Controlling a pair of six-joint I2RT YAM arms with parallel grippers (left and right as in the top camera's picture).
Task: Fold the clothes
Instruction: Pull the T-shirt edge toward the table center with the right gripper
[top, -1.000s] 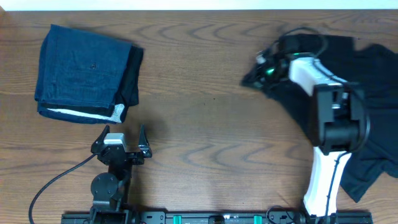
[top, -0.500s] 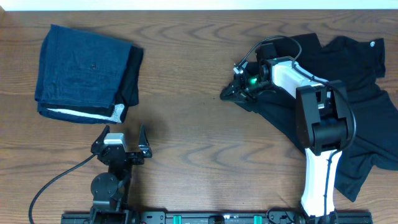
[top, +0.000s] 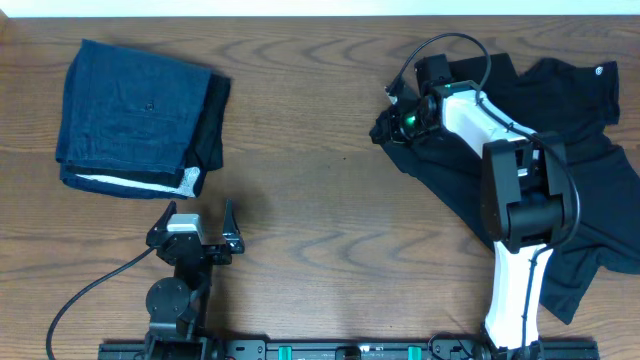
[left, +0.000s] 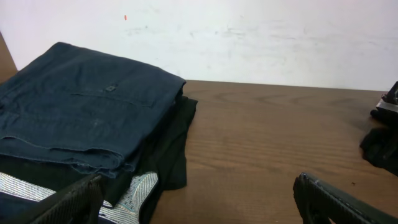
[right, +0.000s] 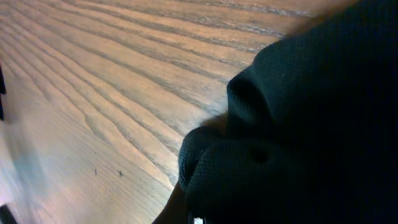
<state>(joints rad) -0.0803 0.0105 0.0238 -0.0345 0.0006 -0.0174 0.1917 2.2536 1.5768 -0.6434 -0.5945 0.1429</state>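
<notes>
Right claw (top: 388, 122) drawn back rightward, clamped on black shirt (top: 590, 130); left claw (top: 197, 213) wide open.

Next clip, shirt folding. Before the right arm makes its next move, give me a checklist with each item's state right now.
1. Right gripper shut on the black shirt: ok, fabric bunches up right at it in the wrist view.
2. Which part of the shirt is pinched: cannot tell.
3. Shirt lying flat: not ok, rumpled and partly under the right arm.
4. Left gripper open and empty: ok, well apart from the shirt.
5. Folded blue garment out of the way: ok, at the far left.
6. Bare table beside the shirt: ok.
</notes>
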